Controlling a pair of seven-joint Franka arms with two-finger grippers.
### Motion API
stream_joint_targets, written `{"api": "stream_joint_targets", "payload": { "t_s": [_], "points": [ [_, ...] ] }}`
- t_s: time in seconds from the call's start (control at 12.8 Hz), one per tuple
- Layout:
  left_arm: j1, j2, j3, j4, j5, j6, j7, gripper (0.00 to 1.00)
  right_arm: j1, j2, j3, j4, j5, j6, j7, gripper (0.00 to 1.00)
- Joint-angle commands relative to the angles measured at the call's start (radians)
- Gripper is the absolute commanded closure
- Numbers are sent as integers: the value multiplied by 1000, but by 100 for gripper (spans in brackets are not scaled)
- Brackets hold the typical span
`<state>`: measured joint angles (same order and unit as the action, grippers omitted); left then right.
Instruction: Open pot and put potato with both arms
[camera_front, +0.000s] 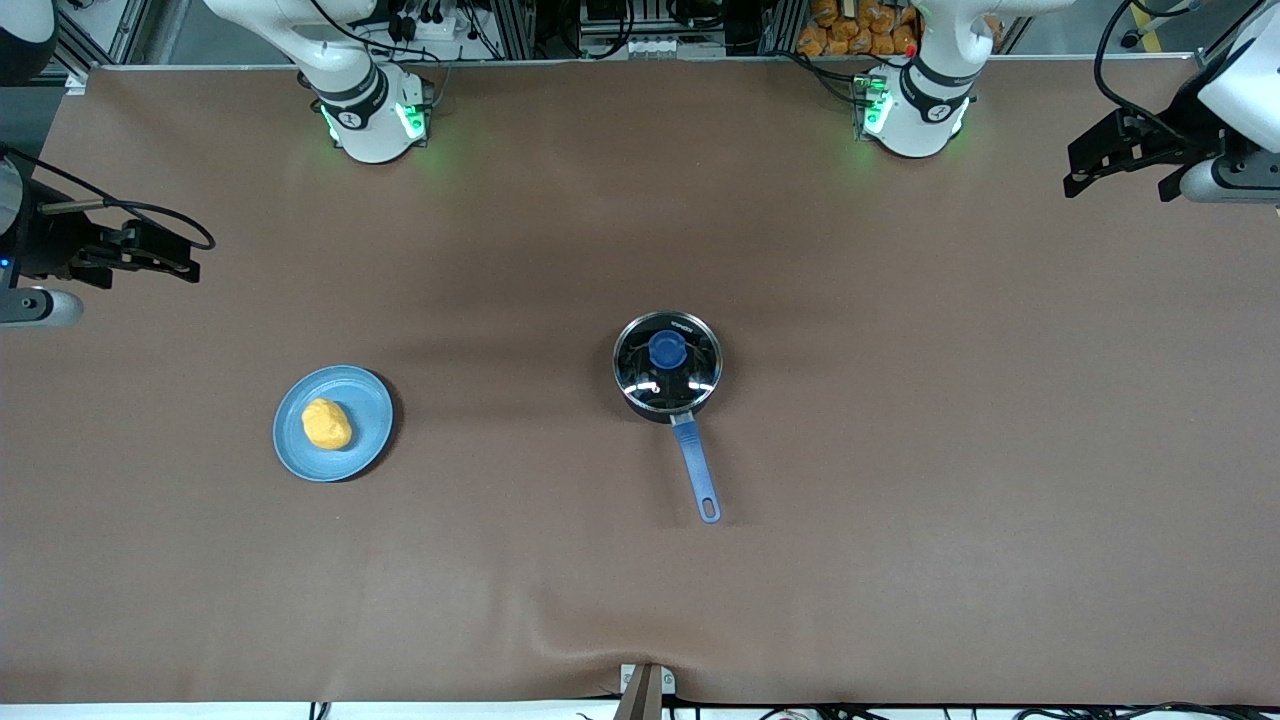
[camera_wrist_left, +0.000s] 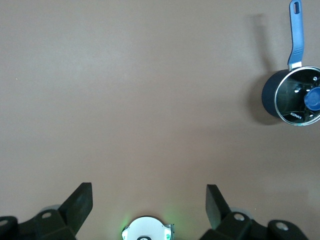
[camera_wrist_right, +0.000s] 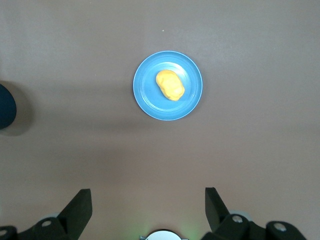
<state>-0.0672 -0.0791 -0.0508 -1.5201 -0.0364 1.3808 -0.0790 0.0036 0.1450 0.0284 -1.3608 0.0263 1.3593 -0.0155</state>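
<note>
Both arms are held high at the desk (camera_front: 900, 560) ends, waiting. The left gripper (camera_wrist_left: 149, 200) and right gripper (camera_wrist_right: 148, 200) are spread wide, empty. The lidded pot (camera_front: 667, 365) sits mid-desk, handle (camera_front: 697, 470) pointing toward the front camera. The potato (camera_front: 326, 424) lies on a blue plate (camera_front: 370, 400) toward the right arm's end.

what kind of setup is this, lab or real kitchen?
Looks like a robotics lab bench, not a kitchen. Two arm bases are fixed along one edge of a brown-covered table, with cables and aluminium framing above them. The only props are a lidded pot and a potato on a blue plate.
</note>
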Motion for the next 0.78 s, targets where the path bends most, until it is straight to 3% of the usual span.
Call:
{"api": "stream_joint_targets", "payload": {
  "t_s": [0.0, 0.47, 0.7],
  "points": [
    [0, 7, -3, 18, 23, -11, -15, 0, -1, -4, -4, -4, 15, 4, -4, 0],
    [-9, 7, -6, 21, 78, -9, -10, 0, 4, 5, -4, -4, 15, 1, -4, 0],
    [-3, 1, -6, 17, 76, -11, -13, 0, 48, 63, -4, -3, 21, 14, 0, 0]
  ]
}}
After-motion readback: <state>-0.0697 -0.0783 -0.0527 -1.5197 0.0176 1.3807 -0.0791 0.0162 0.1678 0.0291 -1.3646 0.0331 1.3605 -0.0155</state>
